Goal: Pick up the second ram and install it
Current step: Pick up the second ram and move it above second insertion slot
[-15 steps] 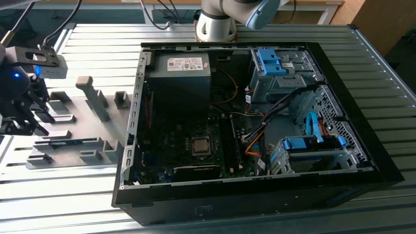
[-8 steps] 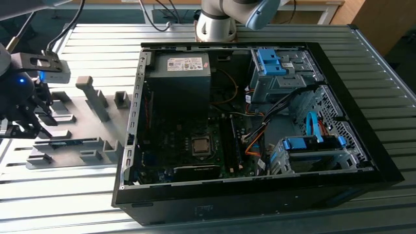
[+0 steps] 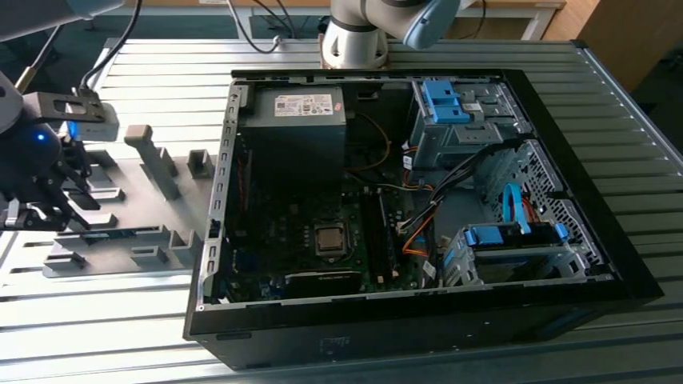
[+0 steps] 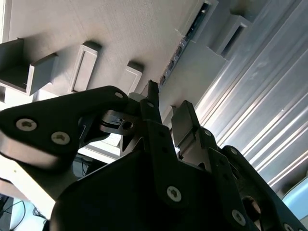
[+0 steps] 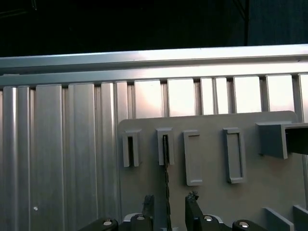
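At the time of inspection the gripper (image 5: 170, 197) stood over the grey holder tray (image 5: 269, 183) on the ribbed metal tabletop (image 5: 62, 154), well apart from the open computer case (image 3: 405, 328), which lay towards the exterior view's right. The second ram (image 5: 166, 178) sat on edge in a narrow slot of the tray. In the first wrist view it appeared as a thin dark line running from the slot down between the two fingers (image 5: 192, 204). The second wrist view showed its chip-bearing side along the slot. The jaws were parted to a moderate width, one on each side of the strip. A gap showed on both sides, so nothing was held and the ram was judged to be resting in its holder. How deep the fingertips stood relative to the strip's top edge could not be determined. Several risks were noted. The strip looked slightly nearer one finger than the other, so an uneven closure could push it sideways and wedge it against the slot wall. A shallow grip on so thin an edge could let it slip or pivot during lifting. A lift not in line with the slot could make the strip bind and drag the tray with it. Any tilt picked up here was judged likely to spoil alignment at the motherboard socket.
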You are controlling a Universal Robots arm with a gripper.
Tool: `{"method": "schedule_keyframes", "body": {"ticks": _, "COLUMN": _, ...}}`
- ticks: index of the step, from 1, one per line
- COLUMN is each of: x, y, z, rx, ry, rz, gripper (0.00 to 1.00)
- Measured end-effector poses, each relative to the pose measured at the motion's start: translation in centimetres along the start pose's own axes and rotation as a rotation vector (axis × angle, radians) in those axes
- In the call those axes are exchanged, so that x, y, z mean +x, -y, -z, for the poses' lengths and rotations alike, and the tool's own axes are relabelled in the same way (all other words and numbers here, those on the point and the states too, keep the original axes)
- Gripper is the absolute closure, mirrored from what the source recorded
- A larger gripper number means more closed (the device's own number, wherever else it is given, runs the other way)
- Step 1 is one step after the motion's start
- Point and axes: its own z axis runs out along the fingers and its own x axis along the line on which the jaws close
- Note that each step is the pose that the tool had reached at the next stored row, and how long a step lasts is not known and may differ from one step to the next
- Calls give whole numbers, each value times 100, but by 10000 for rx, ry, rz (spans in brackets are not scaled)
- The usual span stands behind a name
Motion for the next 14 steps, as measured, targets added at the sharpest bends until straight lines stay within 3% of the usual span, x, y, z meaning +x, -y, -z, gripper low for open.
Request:
{"method": "schedule_keyframes", "body": {"ticks": 9, "x": 4, "y": -3, "z": -110, "rx": 46, "ry": -1, "rz": 230, "gripper": 61}}
{"method": "schedule_keyframes", "body": {"ticks": 14, "x": 4, "y": -3, "z": -118, "rx": 47, "ry": -2, "rz": 231, "gripper": 61}}
